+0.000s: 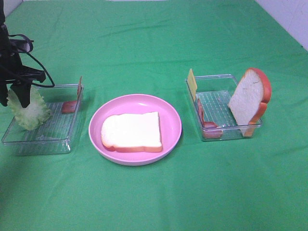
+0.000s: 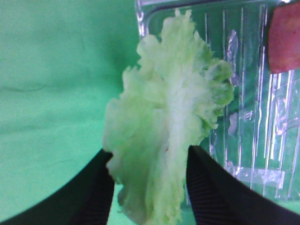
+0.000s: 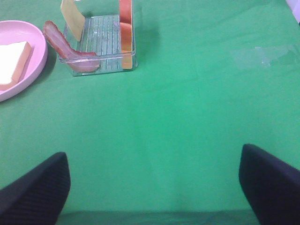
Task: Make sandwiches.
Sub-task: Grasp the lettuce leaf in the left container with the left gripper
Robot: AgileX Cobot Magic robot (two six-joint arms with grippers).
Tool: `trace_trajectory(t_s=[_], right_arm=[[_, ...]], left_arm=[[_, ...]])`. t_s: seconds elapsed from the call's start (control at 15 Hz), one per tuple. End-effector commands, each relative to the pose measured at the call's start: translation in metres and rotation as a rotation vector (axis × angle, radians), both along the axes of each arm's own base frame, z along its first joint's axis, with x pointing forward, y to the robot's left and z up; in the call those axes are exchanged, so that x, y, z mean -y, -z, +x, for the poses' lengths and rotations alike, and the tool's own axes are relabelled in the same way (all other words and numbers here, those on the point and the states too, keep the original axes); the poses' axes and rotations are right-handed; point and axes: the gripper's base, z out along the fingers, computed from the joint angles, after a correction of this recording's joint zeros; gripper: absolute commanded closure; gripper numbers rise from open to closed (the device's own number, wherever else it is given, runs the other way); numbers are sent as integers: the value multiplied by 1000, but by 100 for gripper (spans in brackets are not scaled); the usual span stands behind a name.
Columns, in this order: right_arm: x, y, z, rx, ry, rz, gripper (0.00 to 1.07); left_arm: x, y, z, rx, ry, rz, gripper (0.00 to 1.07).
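Observation:
One white bread slice [image 1: 132, 132] with orange-brown crust lies flat on the round pink plate [image 1: 171, 115]; it also shows in the right wrist view [image 3: 11, 58]. My left gripper [image 1: 21, 91] is shut on a ruffled pale-green lettuce leaf [image 1: 30, 111] and holds it over the left clear tray [image 1: 43, 139]; the leaf fills the left wrist view [image 2: 168, 122]. A second bread slice [image 1: 249, 101] stands upright in the right clear tray [image 1: 231, 132], with a bacon strip [image 1: 207, 120] and yellow cheese [image 1: 192, 83]. My right gripper [image 3: 154, 187] is open over bare cloth, out of the high view.
A reddish bacon piece [image 1: 69, 106] leans in the left tray, also seen in the left wrist view [image 2: 283, 40]. Green cloth covers the table. The right tray shows in the right wrist view [image 3: 101, 42] with bacon [image 3: 65, 47] and cheese [image 3: 72, 14].

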Motion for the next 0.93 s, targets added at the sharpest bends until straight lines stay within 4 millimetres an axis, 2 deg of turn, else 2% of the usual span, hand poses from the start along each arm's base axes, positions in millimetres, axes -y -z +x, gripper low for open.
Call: trace_trajectory(t_s=[0.07,0.53,0.8,0.87,0.93], right_arm=[[0,0,-3,38,-9,-10,14],[0,0,-3,38,-9,-10,14],[0,0,-3,38,-9,-10,14],[0,0,-3,38,-9,-10,14],[0,0,-3,38,-9,-10,14]], left_arm=[[0,0,-2,-29,-21,-6,69],[0,0,-1,-18,-21,-8,69],[1,0,1,2,-19,-16,73],[1,0,1,3,-19,-16,79],[1,0,1,3,-19,-16,90]])
